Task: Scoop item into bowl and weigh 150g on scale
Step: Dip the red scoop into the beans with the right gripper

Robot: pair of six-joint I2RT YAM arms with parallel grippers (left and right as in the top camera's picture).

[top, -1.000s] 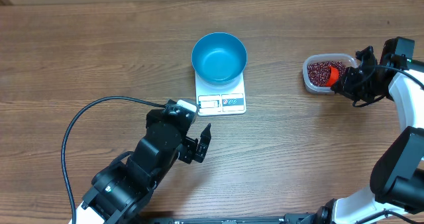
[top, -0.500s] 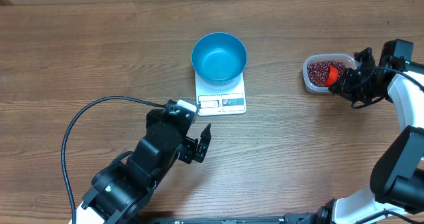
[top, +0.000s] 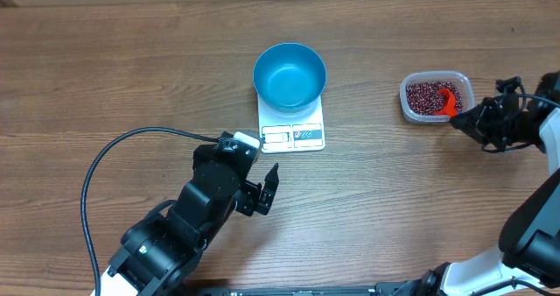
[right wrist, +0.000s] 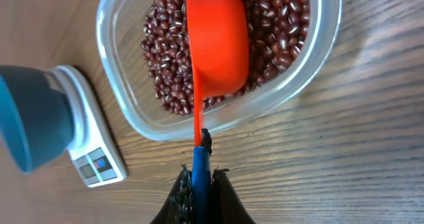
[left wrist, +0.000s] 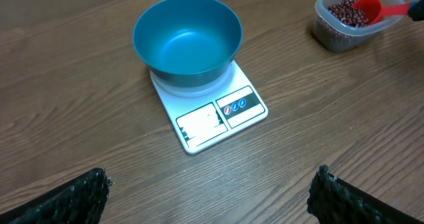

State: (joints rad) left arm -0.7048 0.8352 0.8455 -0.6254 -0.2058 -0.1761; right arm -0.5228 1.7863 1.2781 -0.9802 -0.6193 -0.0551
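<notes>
The blue bowl (top: pixel 290 74) stands empty on the white scale (top: pixel 292 135) at mid-table. Red-brown beans (top: pixel 424 94) fill a clear tub (top: pixel 407 109) at the right. My right gripper (top: pixel 479 118) is shut on the blue handle of an orange scoop (top: pixel 450 102). In the right wrist view the scoop's cup (right wrist: pixel 217 42) lies over the beans (right wrist: pixel 281 25), with the gripper (right wrist: pixel 201 184) just outside the tub's rim (right wrist: pixel 132 114). My left gripper (top: pixel 267 191) stands open in front of the scale, nothing between its fingers. Its wrist view shows the bowl (left wrist: pixel 187 42) and scale (left wrist: pixel 212 111).
A black cable (top: pixel 114 151) loops over the table left of the left arm. The tub (left wrist: pixel 344 25) with the scoop sits far right of the scale. Bare wood surrounds the scale.
My right gripper has pulled back to the right and slightly toward the front, drawing the scoop toward the tub's near right side. The left arm has not moved.
</notes>
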